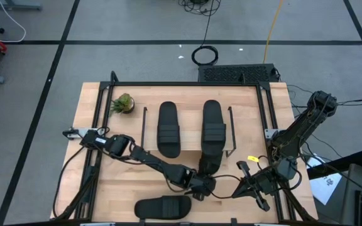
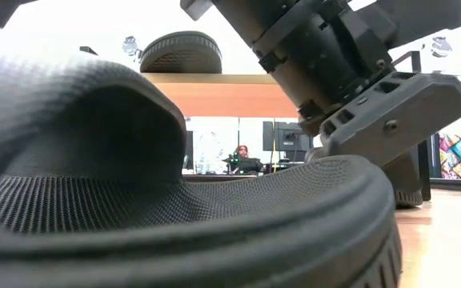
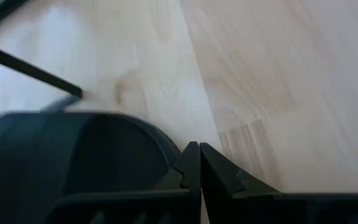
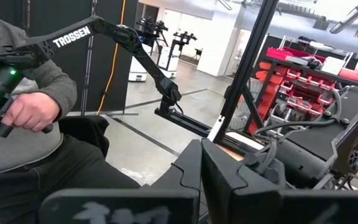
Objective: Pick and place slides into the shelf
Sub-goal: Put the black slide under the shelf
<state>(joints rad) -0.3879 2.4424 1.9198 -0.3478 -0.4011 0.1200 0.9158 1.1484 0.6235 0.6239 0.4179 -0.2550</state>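
Slides on the shelf: two slides lie side by side on the shelf (image 1: 144, 129) in the middle of the high view, one to the left (image 1: 169, 129) and one to the right (image 1: 213, 124).
Third slide: it (image 1: 208, 160) lies just below the right one, at the front edge of the shelf; I cannot tell if it rests on a board or on the desk (image 1: 93, 103).
Fourth slide: it (image 1: 163, 207) lies on the desk at the bottom centre of the high view, well apart from the shelf.
Left gripper: it (image 1: 201, 187) is beside the heel of the third slide, its fingers (image 3: 188, 168) pressed together and holding nothing.
Right gripper: it (image 1: 249, 182) waits at the lower right of the desk, its fingers (image 4: 194, 168) also closed and empty.
Progress: I judge about half is done; at least the fourth slide is left, maybe also the third.
Person: a person sits beyond the desk in the right wrist view.
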